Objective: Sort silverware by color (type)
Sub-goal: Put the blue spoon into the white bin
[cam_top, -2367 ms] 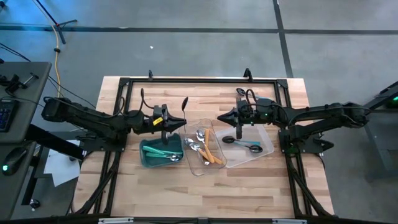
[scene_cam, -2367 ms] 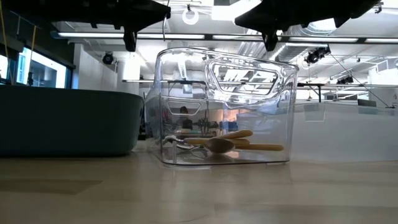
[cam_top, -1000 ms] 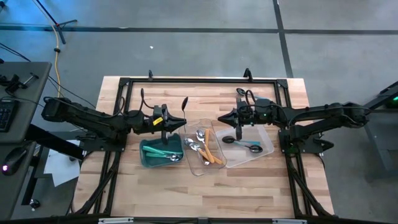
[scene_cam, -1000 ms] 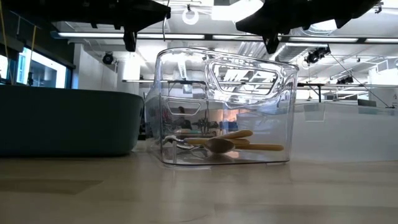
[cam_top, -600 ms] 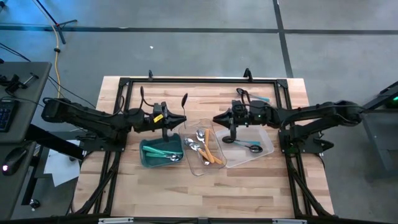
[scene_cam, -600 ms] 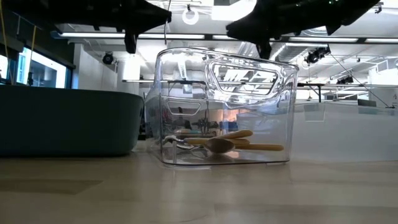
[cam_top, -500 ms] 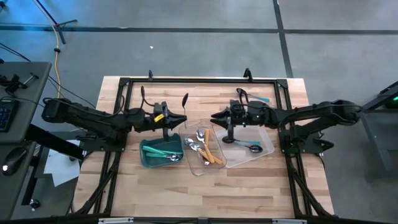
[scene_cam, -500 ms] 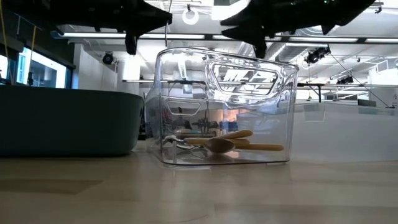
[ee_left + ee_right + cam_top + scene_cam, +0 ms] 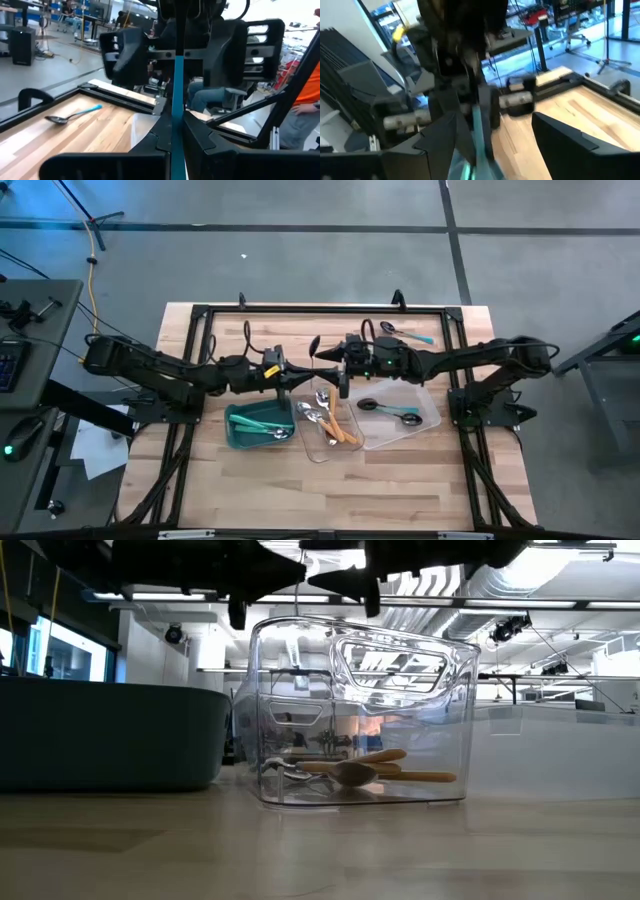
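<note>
High view: left gripper and right gripper sit tip to tip above the table, over the far end of the middle clear tray.

Left wrist view: left gripper is clamped on a teal-handled utensil, with the handle standing upright between its fingers. The right gripper faces it with its fingers spread wide on either side of the handle, not touching it. Right wrist view agrees: wide gap, teal handle in the middle.

Rest of the silverware:
- teal bin, on the left arm's side: two teal-handled pieces inside
- middle clear tray: silver-headed spoons with orange handles; low view shows them lying flat on the bottom
- right clear tray: black-headed teal-handled pieces
- one loose spoon with teal handle on the table, near the far edge and beyond the right tray

A person in an orange top is in the room behind, well clear of the table.
</note>
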Controlling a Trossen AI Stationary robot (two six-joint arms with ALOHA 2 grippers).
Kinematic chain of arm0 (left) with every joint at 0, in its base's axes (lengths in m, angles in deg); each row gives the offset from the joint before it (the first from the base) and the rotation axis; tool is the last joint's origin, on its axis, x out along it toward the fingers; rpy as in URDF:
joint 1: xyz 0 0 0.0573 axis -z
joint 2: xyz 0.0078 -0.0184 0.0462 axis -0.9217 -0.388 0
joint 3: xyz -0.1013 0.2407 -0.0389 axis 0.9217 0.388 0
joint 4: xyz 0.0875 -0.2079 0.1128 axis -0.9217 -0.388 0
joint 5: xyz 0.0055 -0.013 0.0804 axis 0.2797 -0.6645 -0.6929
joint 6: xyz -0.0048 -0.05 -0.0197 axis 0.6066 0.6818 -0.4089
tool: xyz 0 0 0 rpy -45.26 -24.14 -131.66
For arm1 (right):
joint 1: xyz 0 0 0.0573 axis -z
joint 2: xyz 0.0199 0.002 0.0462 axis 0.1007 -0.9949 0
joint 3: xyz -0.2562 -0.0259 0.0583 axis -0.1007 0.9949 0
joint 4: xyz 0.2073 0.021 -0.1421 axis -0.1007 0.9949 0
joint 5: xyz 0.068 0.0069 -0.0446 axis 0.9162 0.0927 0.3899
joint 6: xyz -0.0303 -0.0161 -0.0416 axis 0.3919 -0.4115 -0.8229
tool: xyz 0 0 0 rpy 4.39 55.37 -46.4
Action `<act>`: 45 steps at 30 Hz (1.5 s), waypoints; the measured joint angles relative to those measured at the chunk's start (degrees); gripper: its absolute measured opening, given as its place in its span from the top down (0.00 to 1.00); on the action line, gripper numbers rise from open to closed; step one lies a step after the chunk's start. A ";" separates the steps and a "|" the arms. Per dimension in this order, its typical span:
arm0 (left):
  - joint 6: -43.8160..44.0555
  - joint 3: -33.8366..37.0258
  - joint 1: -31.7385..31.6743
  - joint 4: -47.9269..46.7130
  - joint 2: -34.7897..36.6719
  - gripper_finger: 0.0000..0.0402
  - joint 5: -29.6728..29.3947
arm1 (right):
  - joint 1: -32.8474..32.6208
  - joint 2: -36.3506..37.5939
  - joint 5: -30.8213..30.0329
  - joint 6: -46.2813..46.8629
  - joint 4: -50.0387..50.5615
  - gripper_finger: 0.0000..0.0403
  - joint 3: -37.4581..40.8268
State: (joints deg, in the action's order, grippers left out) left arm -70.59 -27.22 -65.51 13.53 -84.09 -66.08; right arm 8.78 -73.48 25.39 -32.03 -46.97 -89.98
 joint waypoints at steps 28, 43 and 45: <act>0.05 -1.59 -0.99 0.11 -2.31 0.99 -0.52 | 0.07 -1.09 0.87 -0.63 1.80 0.98 -2.65; 1.16 -1.54 -1.43 -0.79 -1.69 0.81 -1.21 | 1.25 -0.35 2.31 -2.62 3.85 0.99 -2.52; 1.35 -1.53 -1.74 -2.25 -0.56 0.77 -1.04 | 1.77 0.98 2.38 -3.82 5.70 0.99 -2.52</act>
State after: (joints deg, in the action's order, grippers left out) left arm -69.24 -28.75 -67.25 11.28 -84.65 -67.12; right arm 10.55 -72.50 27.77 -35.85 -41.27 -92.50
